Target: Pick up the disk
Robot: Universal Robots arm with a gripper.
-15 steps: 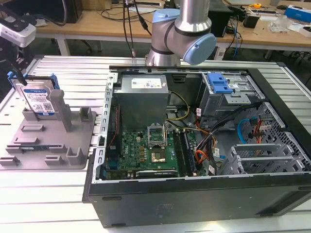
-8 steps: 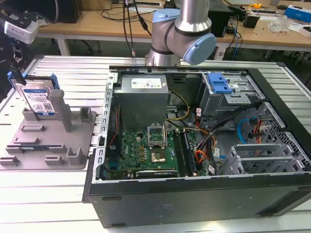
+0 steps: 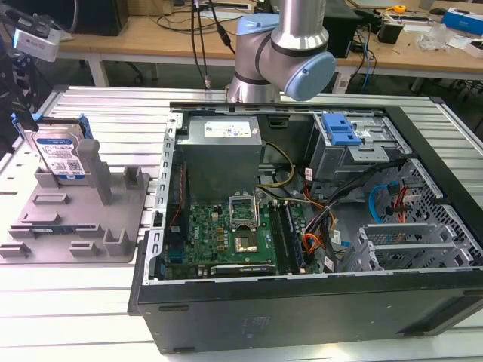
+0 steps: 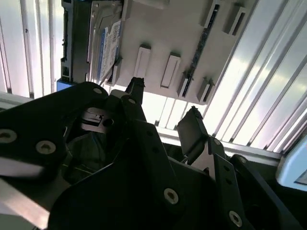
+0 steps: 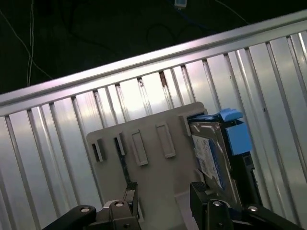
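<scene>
The disk (image 3: pixel 59 154) is a silver hard drive with a white-and-blue label and blue rails. It stands on edge in a slot of the grey fixture plate (image 3: pixel 113 219) at the exterior view's left. In both wrist views my gripper (image 4: pixel 164 98) (image 5: pixel 164 191) is open, with two black fingers spread and nothing between them. It hovers over the fixture plate (image 5: pixel 144 129) (image 4: pixel 177 33), close beside the disk (image 5: pixel 211 153) (image 4: pixel 108 48), which stands off to one side of the fingers. The arm's joints (image 3: pixel 283 53) rise behind the computer case.
An open computer case (image 3: pixel 302 317) lies beside the plate, showing a motherboard (image 3: pixel 234 234), a power supply (image 3: pixel 223 147) and a blue drive-bay latch (image 3: pixel 339 130). Everything rests on a ribbed metal table (image 3: pixel 68 309). Wooden benches with cables stand at the back.
</scene>
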